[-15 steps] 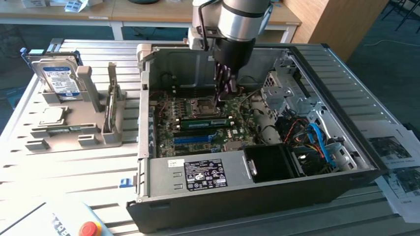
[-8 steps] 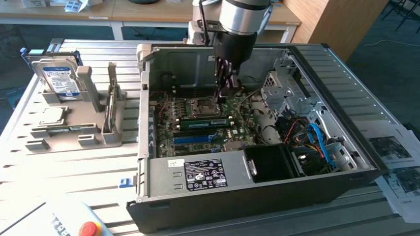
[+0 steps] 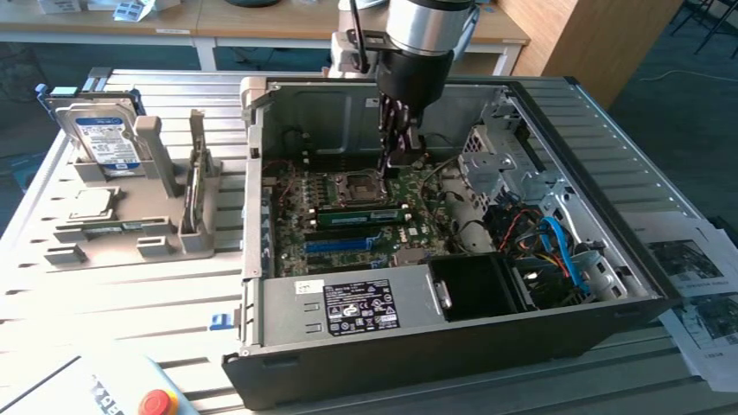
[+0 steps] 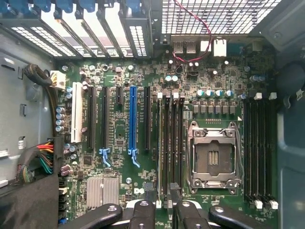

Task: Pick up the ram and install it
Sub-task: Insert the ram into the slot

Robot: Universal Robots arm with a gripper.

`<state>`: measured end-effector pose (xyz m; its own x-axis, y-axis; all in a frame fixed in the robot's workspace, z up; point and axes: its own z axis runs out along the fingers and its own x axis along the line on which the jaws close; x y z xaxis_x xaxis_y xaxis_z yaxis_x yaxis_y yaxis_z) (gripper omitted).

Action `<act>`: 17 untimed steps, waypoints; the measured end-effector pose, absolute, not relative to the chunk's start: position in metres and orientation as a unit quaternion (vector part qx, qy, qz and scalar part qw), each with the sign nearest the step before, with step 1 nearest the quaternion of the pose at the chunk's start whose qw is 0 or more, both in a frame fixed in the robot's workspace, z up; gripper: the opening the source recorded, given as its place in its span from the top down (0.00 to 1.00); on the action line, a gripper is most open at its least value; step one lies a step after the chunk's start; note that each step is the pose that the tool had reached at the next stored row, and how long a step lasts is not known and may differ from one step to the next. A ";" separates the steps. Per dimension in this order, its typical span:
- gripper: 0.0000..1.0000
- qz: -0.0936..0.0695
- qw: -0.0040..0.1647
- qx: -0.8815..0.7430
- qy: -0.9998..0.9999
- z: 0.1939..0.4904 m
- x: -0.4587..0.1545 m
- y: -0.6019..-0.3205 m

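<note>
The ram [image 3: 358, 216] is a green strip with a pale label. It stands on edge in the bank of black memory slots [image 4: 171, 143] beside the CPU socket [image 4: 213, 155], inside the open computer case [image 3: 461, 337]. My gripper [image 3: 398, 162] hangs inside the case above the motherboard, up from the ram and apart from it. In the wrist view its two black fingers [image 4: 143, 212] straddle the end of the slot bank. The gripper [image 4: 162, 208] is open, and only board shows in the gap between its fingers.
The long blue slot [image 4: 133, 119] lies beside the memory slots. A drive cage and blue cables [image 3: 559, 242] fill the case on the exterior view's right. A grey rack [image 3: 138, 233] holding a hard drive [image 3: 106, 143] stands at the exterior view's left. Papers [image 3: 703, 285] lie at the right.
</note>
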<state>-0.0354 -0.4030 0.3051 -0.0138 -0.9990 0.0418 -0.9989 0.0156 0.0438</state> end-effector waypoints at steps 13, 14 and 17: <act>0.75 0.008 0.021 0.702 -0.712 0.306 -0.037 -0.403; 0.75 0.008 0.021 0.702 -0.712 0.307 -0.037 -0.403; 0.75 0.008 0.021 0.702 -0.712 0.311 -0.037 -0.403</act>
